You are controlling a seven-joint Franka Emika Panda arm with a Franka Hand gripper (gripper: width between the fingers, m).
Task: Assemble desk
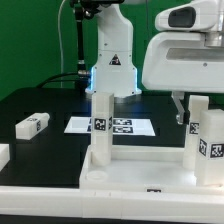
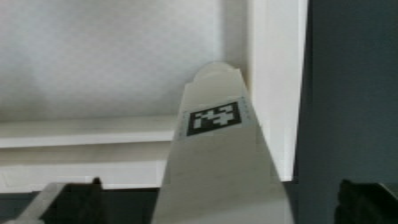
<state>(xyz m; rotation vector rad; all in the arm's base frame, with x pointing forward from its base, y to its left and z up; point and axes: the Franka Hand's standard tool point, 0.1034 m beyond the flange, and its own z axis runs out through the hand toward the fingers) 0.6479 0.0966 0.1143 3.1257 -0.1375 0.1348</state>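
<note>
The white desk top [image 1: 130, 180] lies upside down at the table's front, rim upward. Three white legs stand upright in it: one at the exterior view's left [image 1: 100, 125] and two at its right [image 1: 198, 128] [image 1: 214, 150]. A loose leg [image 1: 32, 125] lies on the black table further left. My gripper [image 1: 188, 108] hangs over the right front leg. The wrist view looks down that tagged leg [image 2: 217, 150], which stands in a corner of the top [image 2: 107, 70]. My gripper [image 2: 217, 202] is open, its dark fingers [image 2: 71, 202] on either side of the leg with a gap on each side.
The marker board [image 1: 112, 126] lies flat behind the desk top, in front of the robot base [image 1: 112, 60]. Another white piece [image 1: 3, 155] shows at the exterior view's left edge. A green wall closes off the back.
</note>
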